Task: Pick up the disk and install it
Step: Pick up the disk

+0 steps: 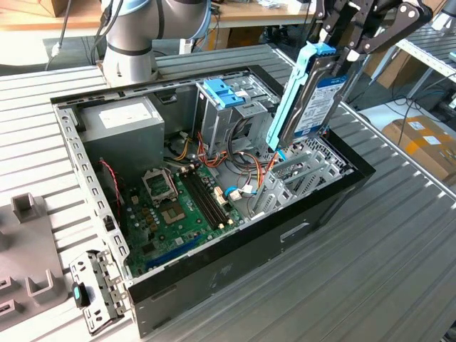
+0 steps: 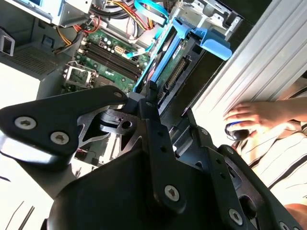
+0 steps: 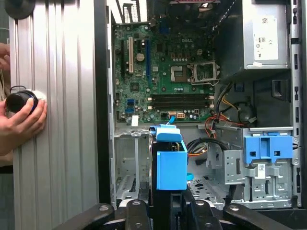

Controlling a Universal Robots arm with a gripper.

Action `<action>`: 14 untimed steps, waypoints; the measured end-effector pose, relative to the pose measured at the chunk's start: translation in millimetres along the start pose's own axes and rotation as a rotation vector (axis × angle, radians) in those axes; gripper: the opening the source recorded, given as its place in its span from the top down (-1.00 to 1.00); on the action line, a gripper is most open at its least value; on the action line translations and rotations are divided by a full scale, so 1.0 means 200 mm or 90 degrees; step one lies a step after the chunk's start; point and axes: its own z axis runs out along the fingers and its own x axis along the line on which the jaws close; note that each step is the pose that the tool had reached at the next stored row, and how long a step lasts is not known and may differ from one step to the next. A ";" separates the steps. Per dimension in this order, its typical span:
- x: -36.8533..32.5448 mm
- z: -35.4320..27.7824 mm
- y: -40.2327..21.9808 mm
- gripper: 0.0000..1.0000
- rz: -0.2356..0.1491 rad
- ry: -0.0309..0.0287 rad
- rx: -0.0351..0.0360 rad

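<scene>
Disk in claw, over the bay: install step

My claw [image 1: 340, 51] is pinched on the top end of the disk [image 1: 317, 107], one finger on each flat side. The disk hangs on end, tilted, over the exterior view's right end of the open case [image 1: 249, 239]. Its low end is down at the grey bay [image 1: 299, 167]. I can't tell if they touch. In the first wrist view, the blue carrier end [image 3: 171, 163] sits just ahead of my claw [image 3: 168, 211], with the empty bay [image 3: 127, 167] right beside it.

My read is that pickup is done, insertion is in hand and the disk is not yet seated. Seating calls for squaring the carrier to the bay rails, taking out the tilt and staying clear of the loose cables [image 1: 260, 167]. The blue latch [image 1: 224, 92] cage is further left, untouched. A person's hand [image 3: 21, 120] rests on the table outside the case.
</scene>
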 end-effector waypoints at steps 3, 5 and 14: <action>0.035 0.002 -0.001 0.30 0.000 0.0011 0.0000; 0.039 0.003 -0.001 0.30 0.000 0.0014 0.0001; 0.052 0.004 -0.069 0.30 0.000 0.0015 0.0001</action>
